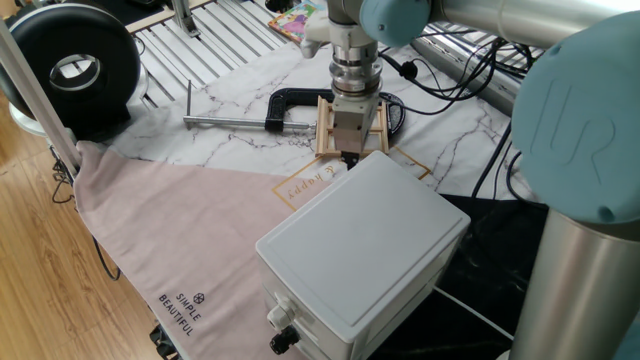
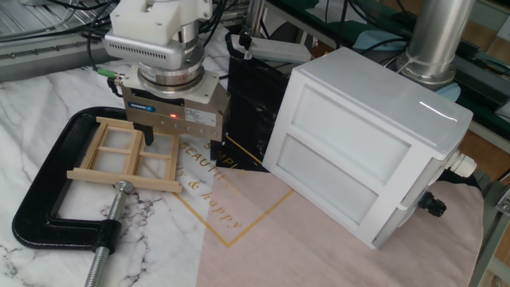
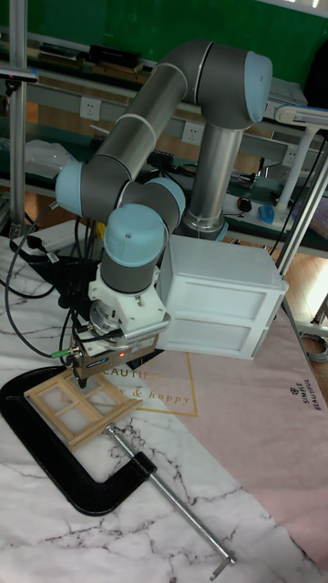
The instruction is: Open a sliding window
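Wooden and pale, the sliding window (image 2: 127, 155) lies flat on the marble-patterned tabletop (image 2: 32, 88), held inside the jaws of a black clamp (image 2: 48, 215). The clamp's curved body wraps the window's far side, and its screw (image 2: 107, 239) presses against the window's long rail. The gripper (image 2: 147, 135) stands upright over the window's corner nearest the white box (image 2: 366, 143), one dark finger (image 2: 150, 134) reaching down into the frame by a crossbar. Whether the fingers are spread or pinched cannot be told, as the gripper's body hides the tips.

Beside the window, toward the box, a pink cloth (image 1: 180, 240) with gold lettering covers the table, and a strip of it stays bare between window and box. A black sheet (image 2: 251, 104) lies just behind the gripper, next to the box. Well beyond the clamp sits a black round fan (image 1: 75, 70).
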You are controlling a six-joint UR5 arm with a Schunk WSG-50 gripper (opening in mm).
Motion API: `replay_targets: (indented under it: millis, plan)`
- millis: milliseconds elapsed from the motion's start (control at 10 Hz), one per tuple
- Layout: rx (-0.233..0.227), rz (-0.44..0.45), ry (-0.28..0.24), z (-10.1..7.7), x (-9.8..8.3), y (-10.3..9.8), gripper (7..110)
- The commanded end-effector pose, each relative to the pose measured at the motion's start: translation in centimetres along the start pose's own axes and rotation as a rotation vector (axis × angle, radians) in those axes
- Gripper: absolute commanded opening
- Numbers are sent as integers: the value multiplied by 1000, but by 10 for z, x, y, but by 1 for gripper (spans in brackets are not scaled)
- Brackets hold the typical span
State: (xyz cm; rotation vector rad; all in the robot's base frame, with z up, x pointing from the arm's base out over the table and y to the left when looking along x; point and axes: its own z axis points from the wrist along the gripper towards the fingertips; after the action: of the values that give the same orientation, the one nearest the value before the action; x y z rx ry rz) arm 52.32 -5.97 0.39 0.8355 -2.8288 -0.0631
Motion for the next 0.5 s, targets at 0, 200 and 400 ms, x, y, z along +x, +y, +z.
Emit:
replay_targets:
  millis: [0, 200, 400]
  plan:
    - [-14, 4, 3, 0, 0, 3, 7]
    - [-16, 3, 2, 0, 0, 3, 7]
    - [-15, 1, -3, 1, -3, 3, 7]
